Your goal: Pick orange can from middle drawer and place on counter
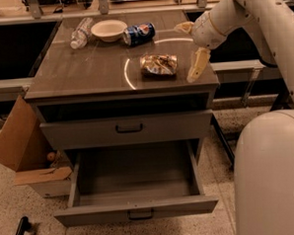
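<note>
The orange can [158,65], crushed and shiny gold-brown, lies on its side on the counter [85,68], right of the curved bright reflection. My gripper [190,49] is open just right of the can, apart from it; one cream finger [196,65] hangs over the counter's right edge, the other finger [184,27] is farther back. The middle drawer [135,182] is pulled out and holds nothing visible.
A blue Pepsi can [138,34], a white bowl [109,29] and a clear plastic bottle [80,34] sit at the counter's back. The upper grey drawer [128,129] is closed. A cardboard box [20,146] stands at the left. The robot's white base [271,177] fills the right.
</note>
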Controlling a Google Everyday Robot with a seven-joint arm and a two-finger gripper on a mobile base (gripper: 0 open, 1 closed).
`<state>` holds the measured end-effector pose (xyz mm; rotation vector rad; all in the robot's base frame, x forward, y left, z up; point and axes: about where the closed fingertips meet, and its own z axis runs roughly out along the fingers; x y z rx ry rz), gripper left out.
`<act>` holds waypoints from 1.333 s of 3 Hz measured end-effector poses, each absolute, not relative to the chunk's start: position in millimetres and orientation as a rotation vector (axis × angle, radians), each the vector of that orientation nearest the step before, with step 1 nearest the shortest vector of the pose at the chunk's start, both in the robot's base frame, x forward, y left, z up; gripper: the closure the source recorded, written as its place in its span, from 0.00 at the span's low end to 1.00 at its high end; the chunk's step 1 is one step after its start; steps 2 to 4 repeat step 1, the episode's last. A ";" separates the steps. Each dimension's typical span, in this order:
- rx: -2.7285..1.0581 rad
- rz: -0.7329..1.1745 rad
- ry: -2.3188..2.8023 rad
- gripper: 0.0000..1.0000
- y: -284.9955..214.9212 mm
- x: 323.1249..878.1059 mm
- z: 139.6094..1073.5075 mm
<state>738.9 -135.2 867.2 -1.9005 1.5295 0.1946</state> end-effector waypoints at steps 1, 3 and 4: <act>-1.871 0.157 1.559 0.00 -153.9 735.0 875.8; -1.871 0.157 1.559 0.00 -153.9 735.0 875.8; -1.871 0.157 1.559 0.00 -153.9 735.0 875.8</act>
